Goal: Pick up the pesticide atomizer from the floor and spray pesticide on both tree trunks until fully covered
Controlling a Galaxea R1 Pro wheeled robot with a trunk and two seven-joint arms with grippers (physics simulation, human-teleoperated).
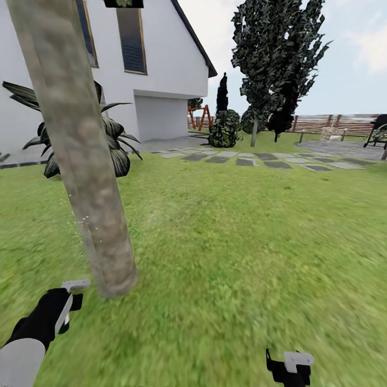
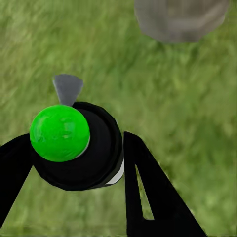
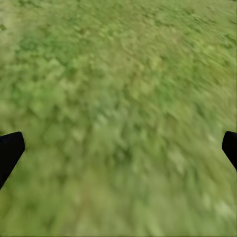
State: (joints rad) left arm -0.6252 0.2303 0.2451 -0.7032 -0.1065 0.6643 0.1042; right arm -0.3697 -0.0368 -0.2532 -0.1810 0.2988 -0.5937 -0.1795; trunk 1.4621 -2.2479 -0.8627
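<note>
Presently the left hand [image 2: 81,163], clamped on the pesticide atomizer [image 2: 74,145], should sweep its nozzle along the tree trunk [image 1: 80,156]; the right hand [image 3: 118,148] hangs open, holding nothing.

Green-capped black atomizer [image 2: 74,145] beside speckled trunk [image 1: 80,156]

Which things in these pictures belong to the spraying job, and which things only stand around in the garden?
Belong to the job:
- tree trunk, close by
- white specks of pesticide at its side
- atomizer with green cap, held in the left pincer

Only standing around:
- white house
- grey stepping slabs
- wooden fence
- dark conifers
- right pincer, open over grass
</note>
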